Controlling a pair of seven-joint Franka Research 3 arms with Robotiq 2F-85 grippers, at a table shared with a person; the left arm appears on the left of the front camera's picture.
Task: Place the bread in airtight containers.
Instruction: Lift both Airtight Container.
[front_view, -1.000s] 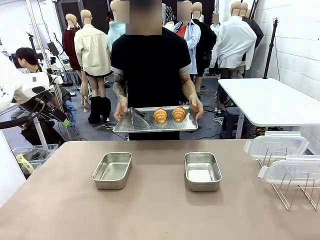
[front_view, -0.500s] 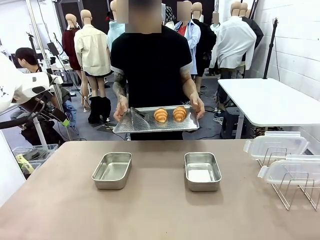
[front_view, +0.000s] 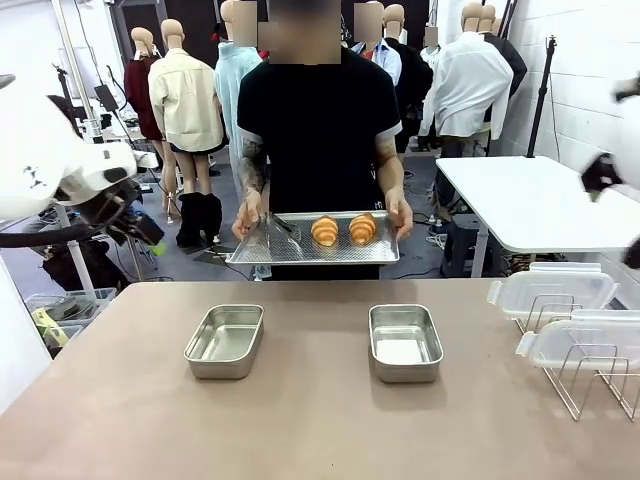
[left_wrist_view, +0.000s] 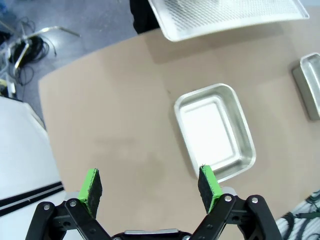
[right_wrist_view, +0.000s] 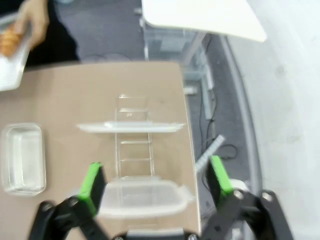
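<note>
Moved since a second ago: left arm, swung a little farther in from the front view's left side; right arm, now edging in at the right border; person, a little nearer the far edge of the worktop, with the perforated tray gripped in both hands. Nothing shifted on the worktop itself.

Lying on the tray, side by side and well clear of both arms: the bread, two glossy golden rolls. Nearer, standing open and empty on the worktop, well apart from each other: left container and right container. Off to the right, propped in a wire rack: clear lids.

Left claw: spread wide, pinching nothing, hanging above the worktop with the left container just ahead of its green pads. Right claw: likewise spread and empty, looking down over the rack and lids near the worktop's right end.

Judged as the very opening step: bread offered, nothing picked up, nothing packed. Next, probably: reach across to the tray with one spread claw, set the pads across a roll's narrow width, close gently so as not to crush the crust, lift clear of the tray rim, then lower into the nearer container. After that, lids to fetch from the rack and press on.
</note>
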